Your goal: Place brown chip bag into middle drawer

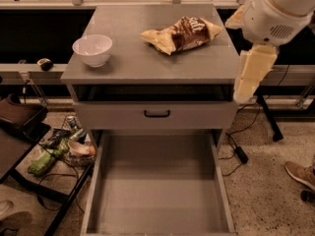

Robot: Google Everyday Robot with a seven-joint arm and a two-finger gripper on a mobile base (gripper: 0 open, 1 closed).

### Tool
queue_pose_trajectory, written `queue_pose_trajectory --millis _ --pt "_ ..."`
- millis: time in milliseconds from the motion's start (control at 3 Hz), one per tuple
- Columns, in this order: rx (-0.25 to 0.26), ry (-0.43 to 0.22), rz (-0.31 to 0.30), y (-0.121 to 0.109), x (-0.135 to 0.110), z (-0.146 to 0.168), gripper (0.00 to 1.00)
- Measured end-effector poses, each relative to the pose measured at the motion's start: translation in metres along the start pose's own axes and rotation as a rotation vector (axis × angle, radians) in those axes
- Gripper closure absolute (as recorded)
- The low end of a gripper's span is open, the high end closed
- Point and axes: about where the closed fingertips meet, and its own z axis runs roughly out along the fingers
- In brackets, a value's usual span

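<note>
Hovering off the cabinet's right edge, my gripper hangs beside the top, apart from the bag. Wide or closed? Wide. The bag lies on the cabinet top, rear right, well away from the bowl. I reckon it's light, crinkly, slippery foil, so I'd pinch gently across the brown middle. The drawer stands open below.

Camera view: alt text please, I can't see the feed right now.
The brown chip bag lies on the cabinet top, right of a white bowl, above the open, empty middle drawer. The robot arm hangs at the right; its gripper is in view.
</note>
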Motion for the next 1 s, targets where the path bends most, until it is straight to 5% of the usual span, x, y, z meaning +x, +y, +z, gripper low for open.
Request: queue_pose_trajectory --millis 333,1000 --pt "0.076 -0.016 -0.199 -0.059 -0.043 0.018 0.0" --pt "0.165 0.032 -0.397 -0.163 -0.133 0.067 0.0"
